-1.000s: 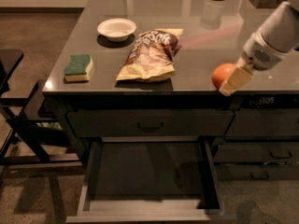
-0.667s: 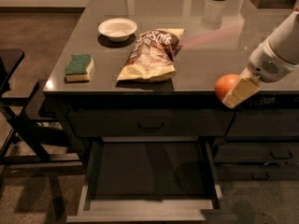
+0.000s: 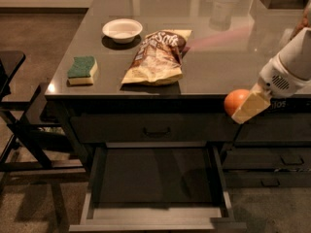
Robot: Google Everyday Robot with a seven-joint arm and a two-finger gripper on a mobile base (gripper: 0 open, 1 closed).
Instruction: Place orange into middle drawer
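The orange [image 3: 234,101] is a small round fruit held in the air just past the counter's front edge, at the right. My gripper [image 3: 244,108] is shut on the orange, with one pale yellow finger [image 3: 251,108] across its right side; the white arm [image 3: 286,72] reaches in from the upper right. The middle drawer [image 3: 155,212] is pulled open below, wide and shallow with a dark flat bottom and a lighter grey rim. The orange hangs above and slightly right of the drawer's right rim.
On the counter [image 3: 218,67] lie a yellow-brown chip bag [image 3: 156,57], a white bowl [image 3: 122,29], a green-and-yellow sponge [image 3: 82,70] and a white cup [image 3: 222,4]. A closed top drawer with black handle [image 3: 156,131] sits above the open one. A dark chair [image 3: 19,125] stands left.
My gripper has carried the orange off the counter top, forward and down past the front edge. The drawer has stayed open and the counter items have not moved.
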